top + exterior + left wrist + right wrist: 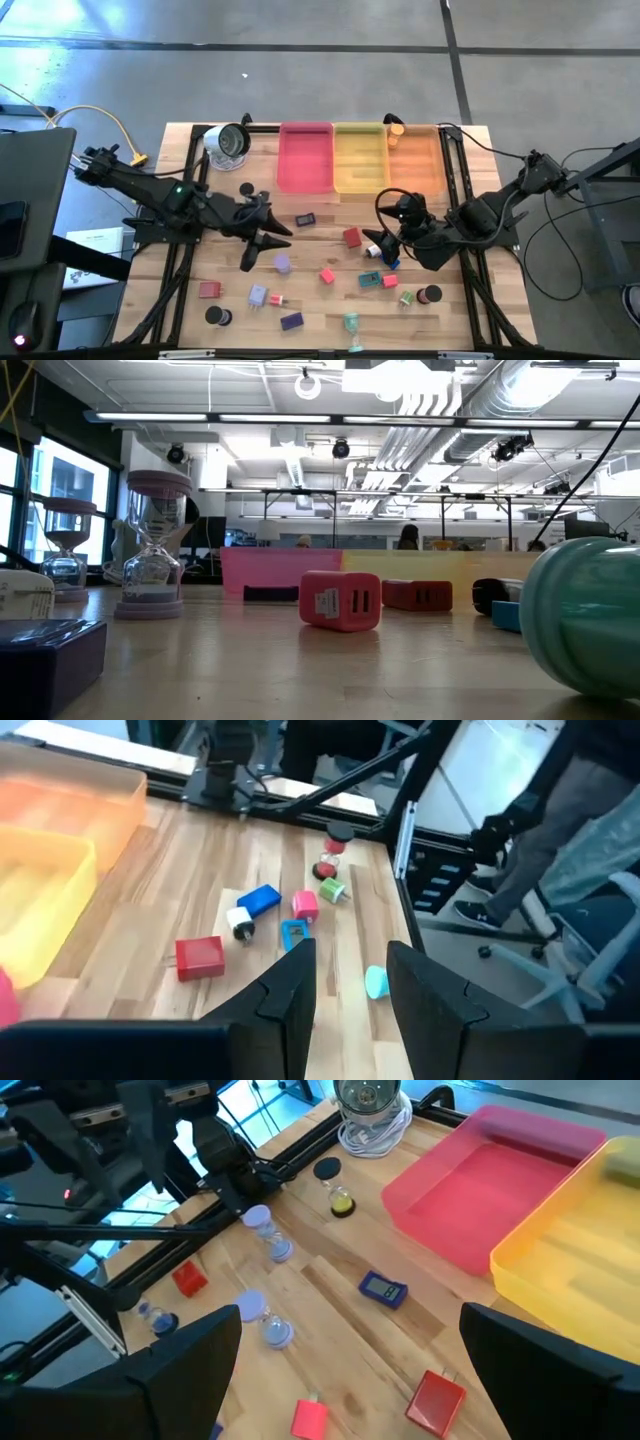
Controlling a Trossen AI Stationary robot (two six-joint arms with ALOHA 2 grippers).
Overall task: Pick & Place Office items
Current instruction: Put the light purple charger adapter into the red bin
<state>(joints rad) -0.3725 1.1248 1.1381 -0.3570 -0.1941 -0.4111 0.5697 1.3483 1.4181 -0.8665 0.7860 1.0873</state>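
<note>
The office items lie scattered over the wooden table: a red block [351, 237], a pink block [327, 275], a lavender hourglass piece [283, 264], a dark blue piece [305, 219], a blue block [387, 257], black discs [246, 189] and a purple block [291, 321]. My left gripper [262, 245] hangs partly closed above the table's middle left, beside the lavender piece; nothing is between its fingers [300, 990]. My right gripper [385, 245] hangs wide open above the middle right, close to the blue block, with only table between its fingers [205, 1350]. The low view shows neither gripper.
Three trays stand side by side at the far edge: pink [305, 157], yellow [360, 157], orange [415, 160]. A round silver-and-white object [228, 143] sits at the far left. Black rails [455, 200] run along both table sides. A person sits beyond the table [590, 850].
</note>
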